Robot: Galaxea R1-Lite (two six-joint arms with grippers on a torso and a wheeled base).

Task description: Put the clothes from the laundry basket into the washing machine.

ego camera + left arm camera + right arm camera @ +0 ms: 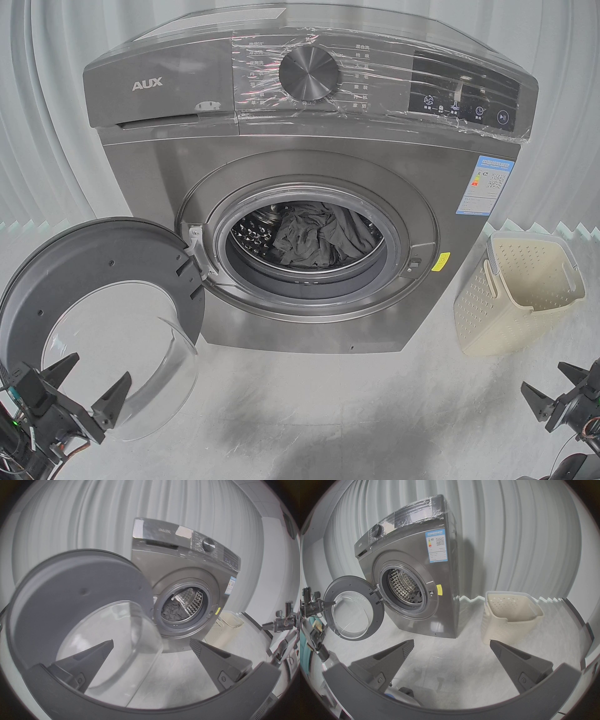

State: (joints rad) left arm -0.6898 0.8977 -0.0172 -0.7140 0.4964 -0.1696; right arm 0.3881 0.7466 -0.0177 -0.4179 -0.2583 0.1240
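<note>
— Dark clothes [319, 234] sit inside the washing machine [162, 162], its door [94, 262] swung wide!
— Left gripper [100, 370] by the door and right gripper [542, 376] near the laundry basket [481, 306], both spread, holding nothing.

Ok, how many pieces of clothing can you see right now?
1: a dark bundle inside the washing machine drum. It may be several garments bunched together, and more could lie hidden deeper inside.

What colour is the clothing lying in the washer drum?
Dark grey, almost black, with no visible pattern; the clothing shows best in the head view.
</note>
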